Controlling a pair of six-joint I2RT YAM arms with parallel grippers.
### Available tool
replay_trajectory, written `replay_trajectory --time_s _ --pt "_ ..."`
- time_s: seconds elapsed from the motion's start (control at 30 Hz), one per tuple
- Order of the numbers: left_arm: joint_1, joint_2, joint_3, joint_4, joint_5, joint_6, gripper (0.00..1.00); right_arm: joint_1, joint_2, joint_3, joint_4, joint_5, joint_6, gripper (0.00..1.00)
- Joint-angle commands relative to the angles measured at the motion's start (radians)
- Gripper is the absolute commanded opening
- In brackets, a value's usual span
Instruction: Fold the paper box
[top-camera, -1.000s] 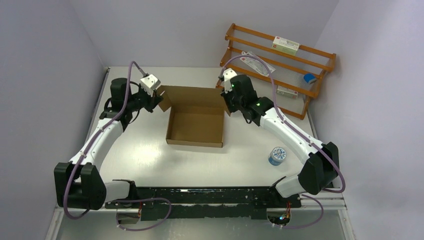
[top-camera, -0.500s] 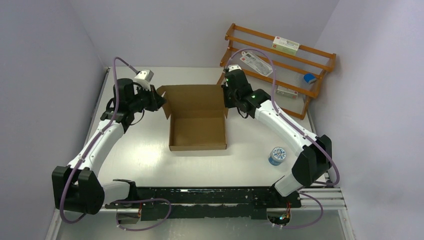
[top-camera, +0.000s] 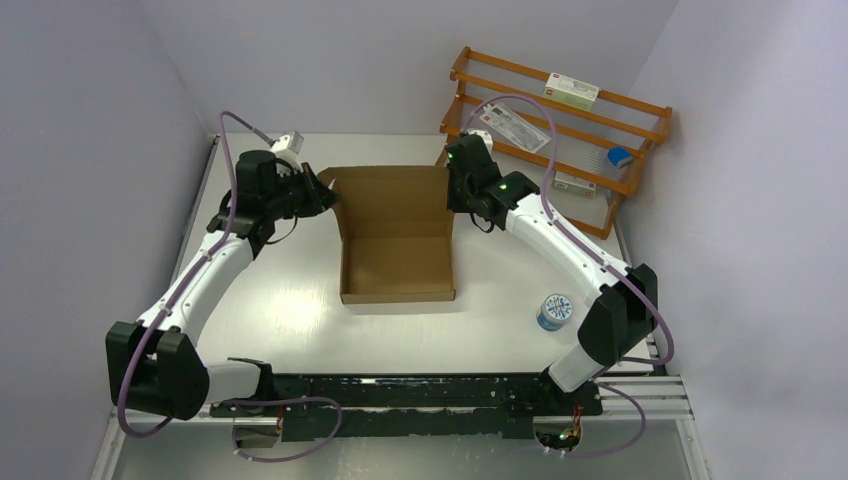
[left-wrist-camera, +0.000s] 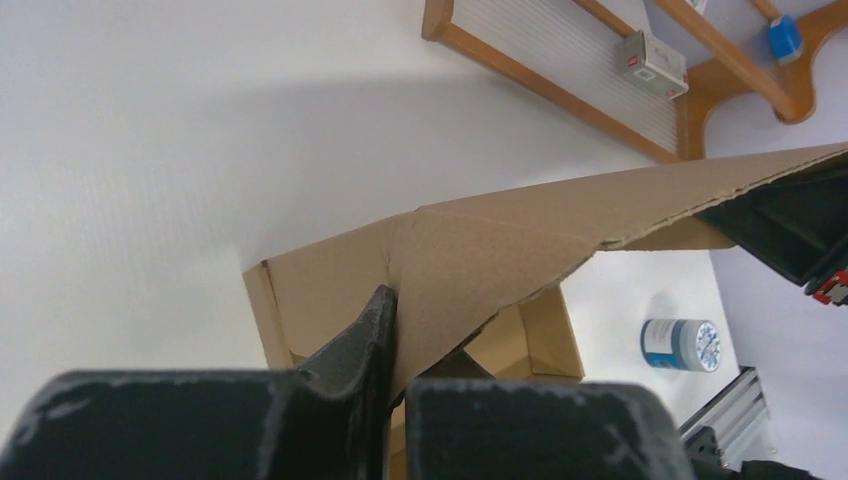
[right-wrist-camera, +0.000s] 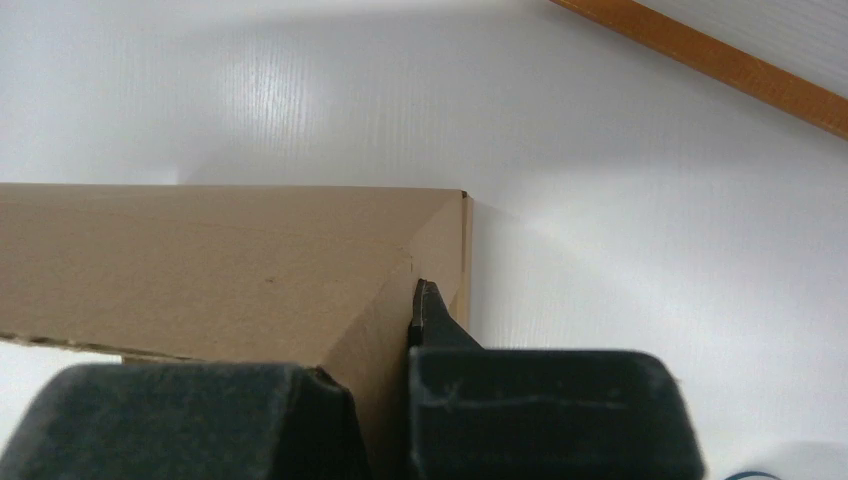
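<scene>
You have the paper box (top-camera: 397, 245) sitting near the middle of the counter (top-camera: 290, 300), its shallow tray open to the ceiling and its near wall facing the arm bases. The lid panel stands raised along the far side of the tray, and both arms meet it there. Your left end effector (top-camera: 320, 196) is clamped on the lid's left corner flap; in the left wrist view the brown cardboard runs straight between the dark fingers (left-wrist-camera: 358, 343), pinched with no gap. Your right end effector (top-camera: 452, 196) is likewise closed on the lid's right corner, and the right wrist view shows a folded flap of cardboard wedged between its two pads. The tray rests flat on the counter between the two arms. A small round blue-and-white tin (top-camera: 554, 311) stands on the counter to the right of the box, apart from it, beside the right arm. A wooden rack (top-camera: 520, 80) leans at the far right corner, carrying a few small white cartons.
</scene>
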Motion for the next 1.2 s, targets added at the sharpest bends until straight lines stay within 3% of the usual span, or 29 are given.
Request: replay_trajectory --time_s 0.0,0.17,0.43,0.63,1.03,1.17 --pt "-0.031 -0.025 -0.043 -0.045 0.064 -0.188 0.05 0.009 0.03 0.026 0.0 -0.083 0.152 0.0" --pt "-0.048 -0.038 -0.057 -0.033 0.033 -0.24 0.07 0.014 0.041 0.029 -0.006 -0.088 0.201 0.0" --pt "-0.081 -0.045 -0.108 -0.01 -0.006 -0.256 0.09 0.053 0.022 -0.021 0.061 -0.059 0.149 0.0" --pt "-0.1 -0.08 -0.167 0.002 -0.03 -0.253 0.11 0.075 -0.056 -0.154 0.137 0.02 0.092 0.0" --pt "-0.109 -0.201 -0.335 0.014 -0.052 -0.233 0.17 0.085 -0.228 -0.457 0.392 -0.065 0.027 0.0" --pt "-0.109 -0.258 -0.386 -0.002 -0.05 -0.226 0.25 0.088 -0.282 -0.525 0.457 -0.117 0.017 0.1"
